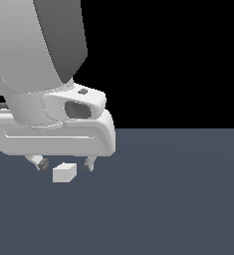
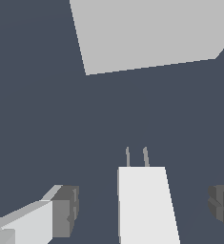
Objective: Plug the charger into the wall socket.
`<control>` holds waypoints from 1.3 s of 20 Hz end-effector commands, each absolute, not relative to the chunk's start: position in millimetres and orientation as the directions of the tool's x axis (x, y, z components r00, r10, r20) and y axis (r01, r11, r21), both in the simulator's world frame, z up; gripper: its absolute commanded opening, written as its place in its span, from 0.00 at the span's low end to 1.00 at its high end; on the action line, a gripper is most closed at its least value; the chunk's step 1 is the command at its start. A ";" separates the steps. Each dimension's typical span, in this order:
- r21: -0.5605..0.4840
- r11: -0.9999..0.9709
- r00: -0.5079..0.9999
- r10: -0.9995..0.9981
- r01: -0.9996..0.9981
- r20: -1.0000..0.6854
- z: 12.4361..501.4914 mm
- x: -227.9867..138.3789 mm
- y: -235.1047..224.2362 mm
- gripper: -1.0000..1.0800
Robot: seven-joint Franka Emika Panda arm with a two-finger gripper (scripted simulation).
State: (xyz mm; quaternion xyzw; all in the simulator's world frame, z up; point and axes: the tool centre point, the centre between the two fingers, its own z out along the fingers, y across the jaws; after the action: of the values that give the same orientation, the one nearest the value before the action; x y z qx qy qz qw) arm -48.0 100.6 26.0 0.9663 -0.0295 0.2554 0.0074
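Observation:
The charger is a small light-grey block lying on the dark floor. In the wrist view the charger shows two thin prongs that point toward the wall socket, a large flat light-grey panel some way beyond. The socket's centre dots do not show. My gripper is open and hangs just above the charger, one finger on each side. The fingers stand apart from the block's sides. The socket is out of the exterior view.
The dark grey-blue floor spreads around the charger. The arm's large white body fills the exterior view's left and hides what lies behind it.

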 end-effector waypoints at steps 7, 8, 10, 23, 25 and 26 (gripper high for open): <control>-0.001 -0.998 0.867 -0.054 -0.061 0.495 11.5 -47.6 100.7 0.00; -0.001 -0.998 0.867 -0.054 -0.061 0.495 11.5 -47.6 100.7 0.00; -0.001 -0.998 0.867 -0.054 -0.061 0.495 11.5 -47.6 100.7 0.00; 0.001 -0.999 0.867 -0.043 -0.050 0.496 20.2 -46.7 94.9 0.00; 0.001 -0.999 0.867 -0.032 -0.037 0.497 26.1 -45.9 93.2 0.00; 0.001 -1.000 0.867 -0.025 -0.029 0.497 29.6 -45.4 92.2 0.00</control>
State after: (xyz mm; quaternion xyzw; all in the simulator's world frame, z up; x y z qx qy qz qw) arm -46.4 93.9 24.6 0.9664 -0.0185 0.2564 0.0054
